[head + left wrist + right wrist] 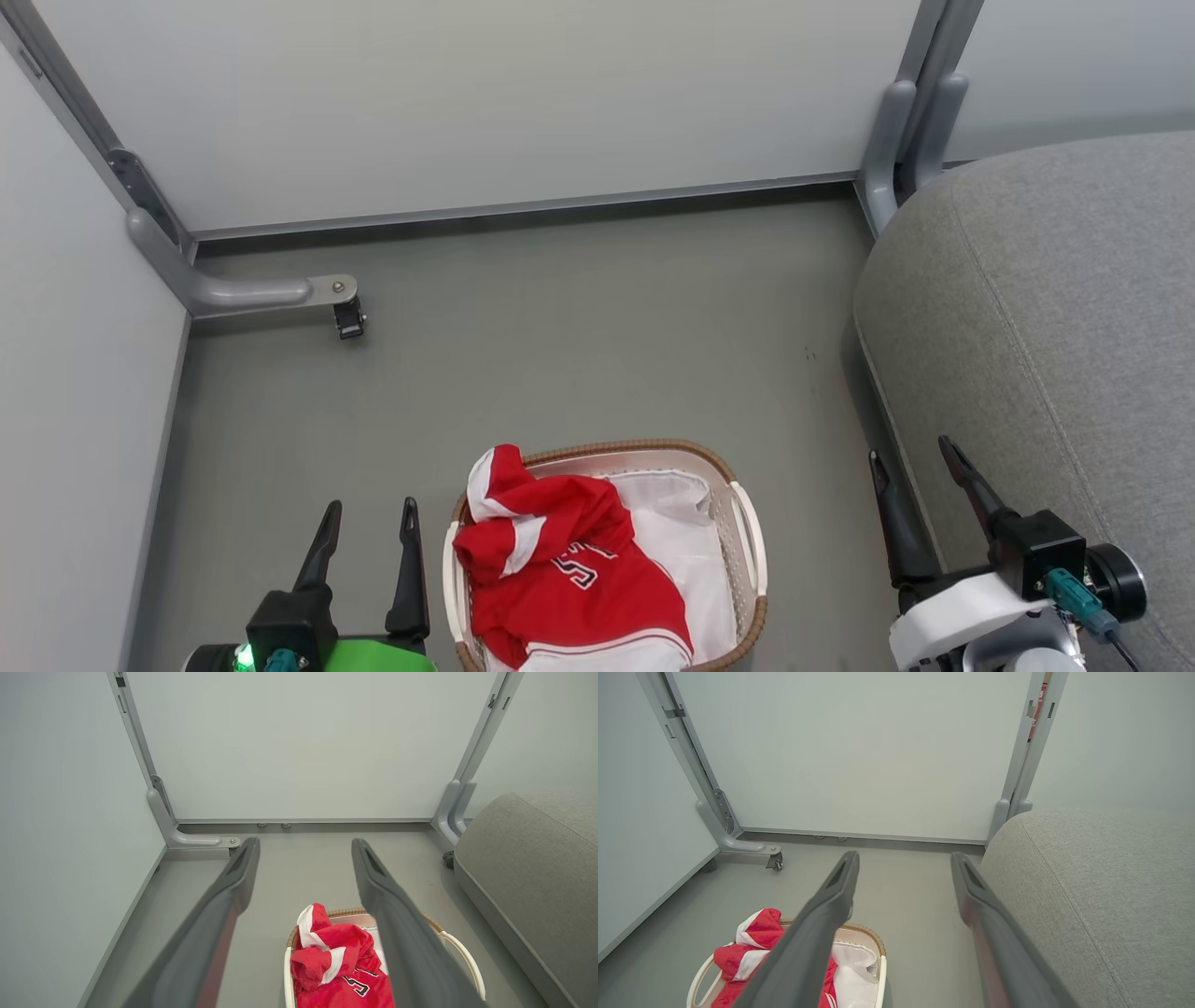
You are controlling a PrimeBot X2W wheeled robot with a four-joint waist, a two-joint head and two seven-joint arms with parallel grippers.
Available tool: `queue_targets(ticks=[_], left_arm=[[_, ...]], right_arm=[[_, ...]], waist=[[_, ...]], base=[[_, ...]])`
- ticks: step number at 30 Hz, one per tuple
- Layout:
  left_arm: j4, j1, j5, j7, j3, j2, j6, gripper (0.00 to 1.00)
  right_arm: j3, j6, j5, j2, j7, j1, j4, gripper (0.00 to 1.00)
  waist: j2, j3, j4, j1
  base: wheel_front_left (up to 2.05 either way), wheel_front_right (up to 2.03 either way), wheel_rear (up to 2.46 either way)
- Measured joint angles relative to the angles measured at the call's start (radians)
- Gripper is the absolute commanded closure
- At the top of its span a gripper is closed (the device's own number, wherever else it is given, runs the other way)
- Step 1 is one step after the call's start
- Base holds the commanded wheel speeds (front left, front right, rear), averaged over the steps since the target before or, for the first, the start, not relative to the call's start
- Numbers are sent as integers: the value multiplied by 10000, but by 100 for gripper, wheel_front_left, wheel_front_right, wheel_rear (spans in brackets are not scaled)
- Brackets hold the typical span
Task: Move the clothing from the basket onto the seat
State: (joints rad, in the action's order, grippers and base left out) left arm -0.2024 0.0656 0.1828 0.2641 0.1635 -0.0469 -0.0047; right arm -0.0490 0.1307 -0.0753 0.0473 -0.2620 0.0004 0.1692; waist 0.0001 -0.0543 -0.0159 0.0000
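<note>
The job stands at its very start: none of the clothing [569,569] has left the basket [750,551], and the seat [1055,327] carries nothing on the part that shows. Both claws are released and empty, jaws spread wide. The left claw [372,504] hangs over the floor [560,355] just to the left of the basket, and the right claw [910,448] hangs by the edge of the seat, apart from the heap. The next move, as I judge it, is a reach down into the basket, most likely by the left claw since it is the nearer. It should pinch a raised fold of red cloth and not yet the white garment [686,523] that lies beside and under it. The lift then has to clear the woven rim and carry the cloth rightwards across the strip of floor to the cushion. The red clothing is a crumpled heap filling the left part of the basket. One white-banded end humps up over the far-left rim, a navy-edged white numeral shows near the middle, and a white-striped hem lies at the near end. Where one red garment stops and another starts I cannot tell. The basket sits on the floor, near the seat but not touching it. Being limp, the cloth may drag a second piece up with it, and the light basket could tip or slide.
</note>
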Motion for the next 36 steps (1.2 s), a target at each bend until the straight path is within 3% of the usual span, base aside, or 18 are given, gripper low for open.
queue_targets(ticks=[13,26,36], left_arm=[[-752,-2194,-1436,0,738,-136,-746,0],[-5407,-5375,-2654,0,2065,-886,-1095,0],[-8071,-7203,-2993,-408,2282,-1371,-1091,0]], right_arm=[[184,2,-8,4,-13,-1258,-516,0],[-8,4,-663,17,-13,-3176,-980,0],[-307,4,-1208,19,-13,-3796,-1068,0]], waist=[[0,-1647,217,0],[0,-4421,887,2],[0,-6292,1648,2]], base=[[0,0,0],[0,0,0],[0,0,0]])
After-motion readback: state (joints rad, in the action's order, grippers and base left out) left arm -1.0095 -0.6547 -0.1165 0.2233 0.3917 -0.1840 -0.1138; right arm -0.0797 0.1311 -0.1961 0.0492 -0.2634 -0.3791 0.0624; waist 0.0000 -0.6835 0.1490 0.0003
